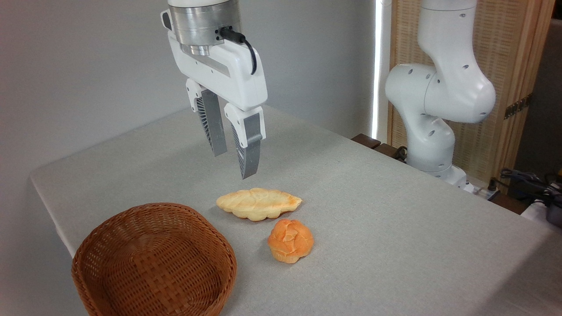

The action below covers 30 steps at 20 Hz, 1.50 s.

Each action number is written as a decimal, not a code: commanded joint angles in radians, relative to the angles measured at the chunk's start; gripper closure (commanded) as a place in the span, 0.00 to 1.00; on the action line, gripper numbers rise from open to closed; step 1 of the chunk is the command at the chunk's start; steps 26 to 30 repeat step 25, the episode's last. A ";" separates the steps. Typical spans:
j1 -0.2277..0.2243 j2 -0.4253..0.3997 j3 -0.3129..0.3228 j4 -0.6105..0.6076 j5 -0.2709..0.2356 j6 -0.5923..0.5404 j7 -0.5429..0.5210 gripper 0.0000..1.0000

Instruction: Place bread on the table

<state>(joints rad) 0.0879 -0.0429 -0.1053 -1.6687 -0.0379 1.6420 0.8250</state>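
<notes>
Bread [290, 240] already rests on your desk [395, 210] beside the leaf-shaped loaf [259, 203], so lowering your empty, widely parted claw [235, 163] risks nudging either piece.

Single fixed camera, raised above the near table [395, 245] edge, looking down and across toward the far corner at 11 o'clock. Close range: basket [153, 259] cut off at 7 o'clock, arm base [432, 145] at 2 o'clock, grey wall behind. No second view supplied.
</notes>
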 commanded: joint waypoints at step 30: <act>-0.106 0.001 0.107 0.020 0.036 -0.028 -0.004 0.00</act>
